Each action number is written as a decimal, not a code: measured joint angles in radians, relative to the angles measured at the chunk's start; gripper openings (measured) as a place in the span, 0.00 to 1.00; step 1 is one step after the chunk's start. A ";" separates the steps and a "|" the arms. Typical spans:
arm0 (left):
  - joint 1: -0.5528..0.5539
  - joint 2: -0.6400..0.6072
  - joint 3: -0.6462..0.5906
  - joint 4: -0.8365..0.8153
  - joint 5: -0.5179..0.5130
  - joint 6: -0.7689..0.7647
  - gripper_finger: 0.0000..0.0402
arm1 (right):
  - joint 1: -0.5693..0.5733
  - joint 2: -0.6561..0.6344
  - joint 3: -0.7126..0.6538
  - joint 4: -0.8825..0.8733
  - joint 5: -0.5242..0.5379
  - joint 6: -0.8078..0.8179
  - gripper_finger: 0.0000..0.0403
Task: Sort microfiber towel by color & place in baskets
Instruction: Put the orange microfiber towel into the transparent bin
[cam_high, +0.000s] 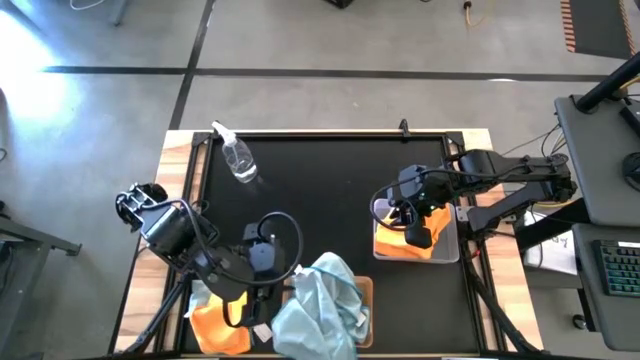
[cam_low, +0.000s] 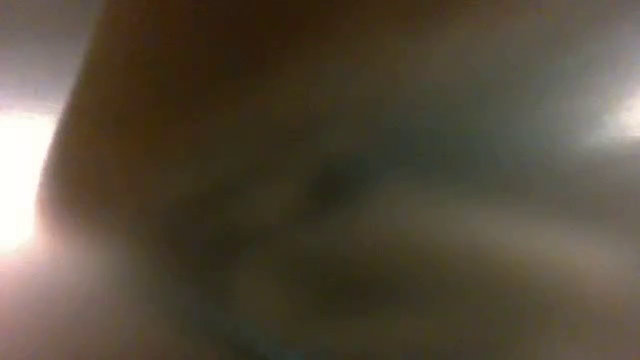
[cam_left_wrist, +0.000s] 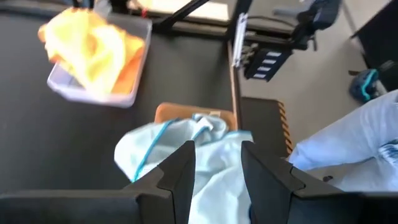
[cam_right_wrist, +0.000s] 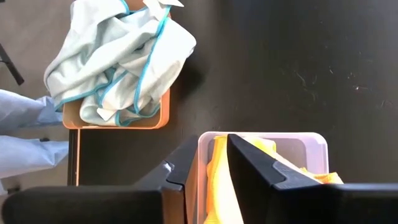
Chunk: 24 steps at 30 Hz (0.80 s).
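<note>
Blue towels (cam_high: 322, 305) are heaped in the tan basket (cam_high: 364, 292) at 6 o'clock. Orange towels (cam_high: 408, 243) lie under the right gripper (cam_high: 415, 232) in the grey basket (cam_high: 452, 240) at 3 o'clock. The left gripper (cam_left_wrist: 216, 177) is held open by the blue heap.

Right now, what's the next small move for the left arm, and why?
Probably swing the left gripper, open by the blue pile on the tan basket, over the loose orange towel and take it. That towel lies on the table outside both baskets, nearest this arm. The other orange ones sit in the grey basket under the right gripper.
</note>
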 joint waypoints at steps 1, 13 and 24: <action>0.000 0.001 -0.002 -0.014 -0.001 -0.022 0.29 | 0.000 0.000 0.000 0.000 0.000 0.000 0.20; -0.014 0.095 -0.003 -0.248 0.028 -0.186 0.29 | 0.000 0.000 0.000 0.000 0.002 -0.018 0.19; -0.040 0.202 -0.013 -0.270 0.119 -0.261 0.29 | 0.000 0.000 0.000 -0.028 0.002 -0.018 0.21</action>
